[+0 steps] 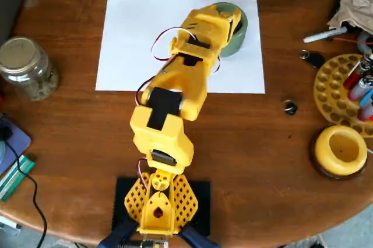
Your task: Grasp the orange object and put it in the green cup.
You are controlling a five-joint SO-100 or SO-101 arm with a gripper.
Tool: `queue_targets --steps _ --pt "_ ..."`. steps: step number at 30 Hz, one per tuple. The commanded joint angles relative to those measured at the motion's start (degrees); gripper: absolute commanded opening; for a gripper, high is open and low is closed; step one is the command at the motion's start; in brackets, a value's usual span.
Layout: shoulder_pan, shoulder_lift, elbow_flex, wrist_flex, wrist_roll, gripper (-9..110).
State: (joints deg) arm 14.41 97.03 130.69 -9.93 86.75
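The green cup [243, 27] stands at the far right corner of a white paper sheet [131, 41] in the overhead view. Only its right and far rim show, because the yellow arm's head covers the rest. My gripper [227, 21] hangs over the cup's mouth, and its fingers are hidden under the wrist body, so I cannot tell how the jaws stand. The orange object is out of sight in this view.
A glass jar [26, 67] stands at the left edge of the round wooden table. At the right are a yellow perforated rack with pens [335, 93], a round yellow holder [341, 150], a small dark bolt [289, 107] and a marker [323, 36]. The arm's base [157, 204] is clamped at the near edge.
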Motion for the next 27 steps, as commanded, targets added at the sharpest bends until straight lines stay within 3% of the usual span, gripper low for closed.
queue_targets --steps 1,5,9,18,27 --pt "-0.4 2.0 -0.2 -0.3 -1.3 2" --pt "-0.7 9.0 -1.1 9.1 -5.0 0" --pt "-1.9 19.6 -4.0 24.5 -16.0 0" --pt "-9.1 48.5 -0.3 55.9 -60.3 0" --pt "-16.3 83.6 26.9 64.8 -80.7 0"
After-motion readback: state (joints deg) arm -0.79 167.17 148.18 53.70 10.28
